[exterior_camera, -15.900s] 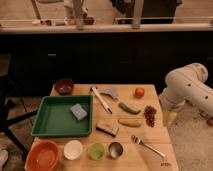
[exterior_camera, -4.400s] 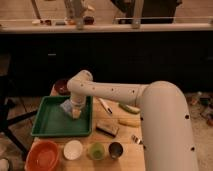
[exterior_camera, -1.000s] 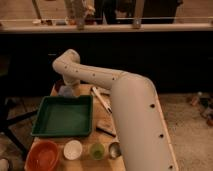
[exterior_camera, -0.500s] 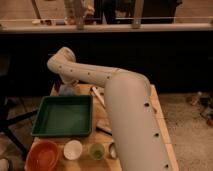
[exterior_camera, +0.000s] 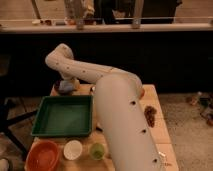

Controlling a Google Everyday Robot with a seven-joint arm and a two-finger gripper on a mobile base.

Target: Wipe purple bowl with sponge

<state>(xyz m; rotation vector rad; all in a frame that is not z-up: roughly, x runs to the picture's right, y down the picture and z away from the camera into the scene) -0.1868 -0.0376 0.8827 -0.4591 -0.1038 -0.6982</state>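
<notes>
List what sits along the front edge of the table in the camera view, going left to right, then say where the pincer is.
Orange bowl → white bowl → small green cup. The pincer is at the far left corner, above the purple bowl with the sponge.

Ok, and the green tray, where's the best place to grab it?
Probably the raised rim on the green tray's left short side, coming down from above: its walls look thin and upright, which suits a pinch, and the arm crowds the right side. The claw is at the table's back left, shut on the sponge at the purple bowl.
</notes>
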